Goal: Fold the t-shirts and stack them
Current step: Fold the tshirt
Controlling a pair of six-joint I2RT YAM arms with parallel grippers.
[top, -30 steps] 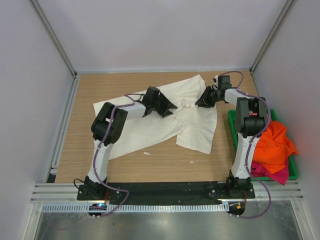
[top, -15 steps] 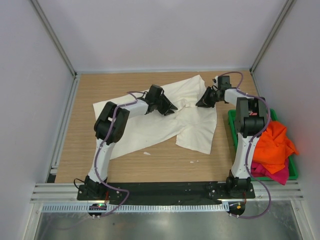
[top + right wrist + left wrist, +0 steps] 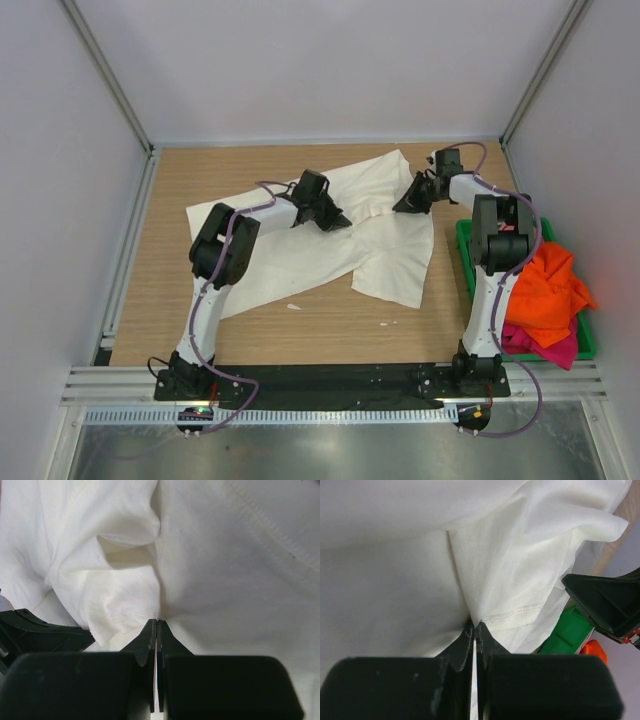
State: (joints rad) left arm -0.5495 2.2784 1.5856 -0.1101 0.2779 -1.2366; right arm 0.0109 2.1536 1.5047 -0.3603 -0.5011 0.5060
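The top external view shows a wooden worktop (image 3: pixel 170 180) with a big cream-white t-shirt (image 3: pixel 300 260) lying on it. The shirt is spread out but wrinkly. It runs from the left side, across the middle, up toward the far edge and over to the right side.

On the left, the left gripper (image 3: pixel 335 218) is down on the middle of the shirt. In the left wrist view its jaws are pinched tight together, with a little fold of the white cloth caught between the tips.

To the right of that, the right gripper (image 3: pixel 405 205) sits on the shirt's right part, near the far right corner of the worktop. In the right wrist view its jaws are pinched tight too, holding a bump of the same white cloth.

At the right edge stands a green bin (image 3: pixel 463 262). An orange t-shirt (image 3: pixel 545 285) and a magenta t-shirt (image 3: pixel 550 348) are heaped in it, not folded yet.

I think this is the start of folding the white shirt: both grippers have their grab. Next they likely need to lift together and pull the cloth flat or fold it over. They should move evenly, so the thin cloth does not slip out or bunch up.
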